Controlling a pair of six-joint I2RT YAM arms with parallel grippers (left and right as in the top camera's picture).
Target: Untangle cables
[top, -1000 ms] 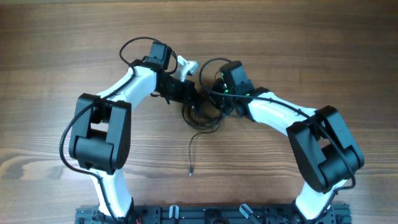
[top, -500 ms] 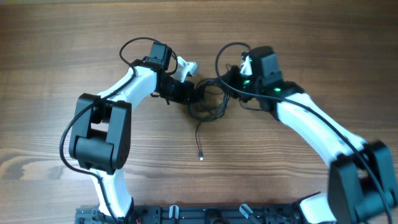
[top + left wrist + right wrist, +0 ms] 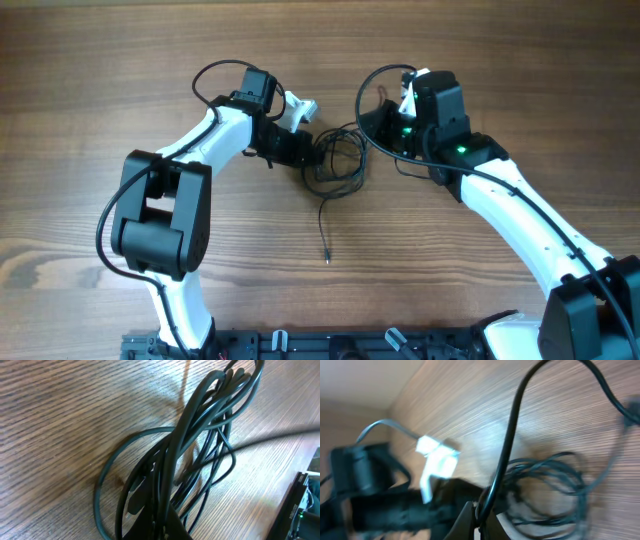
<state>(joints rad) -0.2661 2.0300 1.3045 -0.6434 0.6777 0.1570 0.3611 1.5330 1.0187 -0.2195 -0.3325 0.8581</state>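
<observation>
Two hands, both pressed together on cord. Item one: left hand (image 3: 159, 524), clamped on the gathered side of the cables (image 3: 338, 165), with several strands converging into its tips in the left wrist view; it sits at the same spot as a second ago. Item two: right hand (image 3: 478, 519), pinching a single strand (image 3: 507, 445) that runs up and away from its tips. Change noted: over the last second the right arm has drawn back from the bundle, away from the base and toward its own side, taking that strand along. The loops remain bunched on the counter (image 3: 90, 60), and the free plug end (image 3: 327, 258) lies about as far from the bundle as before. Reading for the task: one cord appears to be getting pulled clear while the other hand anchors the rest, so separation is under way but unfinished, since loops remain crossed over one another. Location of the cables: mid-counter, between the two hands, tail trailing toward the robot's base.
</observation>
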